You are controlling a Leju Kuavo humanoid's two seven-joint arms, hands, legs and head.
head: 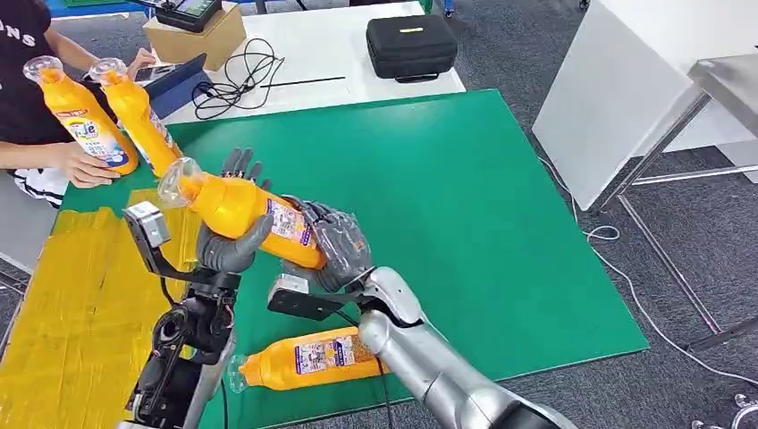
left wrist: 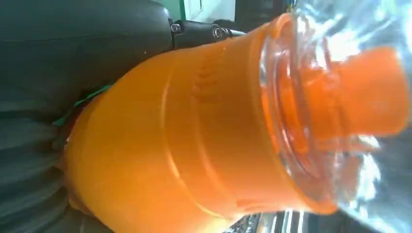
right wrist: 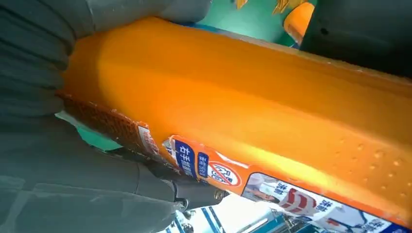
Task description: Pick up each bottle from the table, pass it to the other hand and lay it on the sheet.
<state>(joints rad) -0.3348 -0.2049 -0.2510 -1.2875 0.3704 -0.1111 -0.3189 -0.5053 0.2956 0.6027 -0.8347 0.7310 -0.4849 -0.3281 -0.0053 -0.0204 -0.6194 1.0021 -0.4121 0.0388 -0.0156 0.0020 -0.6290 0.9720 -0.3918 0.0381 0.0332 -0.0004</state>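
Observation:
An orange bottle point(head: 241, 207) with a clear cap hangs tilted above the green mat point(head: 465, 206), cap up and to the left. My left hand point(head: 228, 246) holds its upper body, thumb across the front and fingers standing behind. My right hand point(head: 338, 246) wraps its lower, labelled end. Up close, the bottle's cap end point(left wrist: 194, 145) lies against the left hand point(left wrist: 73, 48), and its labelled body point(right wrist: 243, 107) sits in the right hand point(right wrist: 48, 170). A second orange bottle point(head: 308, 357) lies on the mat near the front edge. The yellow sheet point(head: 80, 304) lies at the left.
A person at the far left holds two more orange bottles point(head: 85, 116) point(head: 138, 116) upright at the sheet's back edge. Behind the mat a white table carries a black case point(head: 411, 45), cables point(head: 237, 76) and a cardboard box point(head: 192, 36). A white panel point(head: 617, 89) stands at the right.

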